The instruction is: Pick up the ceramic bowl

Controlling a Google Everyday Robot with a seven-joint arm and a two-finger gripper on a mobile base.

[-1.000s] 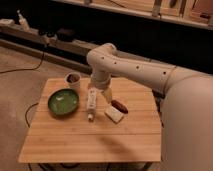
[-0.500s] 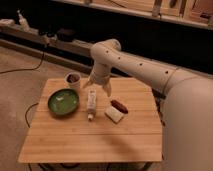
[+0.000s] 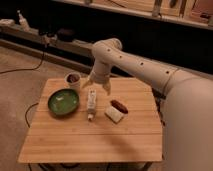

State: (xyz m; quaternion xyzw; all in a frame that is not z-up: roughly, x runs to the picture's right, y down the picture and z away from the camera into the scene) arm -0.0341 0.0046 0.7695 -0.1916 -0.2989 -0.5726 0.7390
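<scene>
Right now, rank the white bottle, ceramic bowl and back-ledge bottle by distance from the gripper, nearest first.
Gripper hangs over the table.
1. White bottle, just below it.
2. Ceramic bowl, table's left side in view.
3. Back-ledge bottle, far upper left.

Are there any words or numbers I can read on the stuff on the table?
No words or numbers can be read.
Any label on the white bottle lying beside the ceramic bowl is too blurred.
The gripper, open, hangs over the bottle's far end; no writing shows on it.
</scene>
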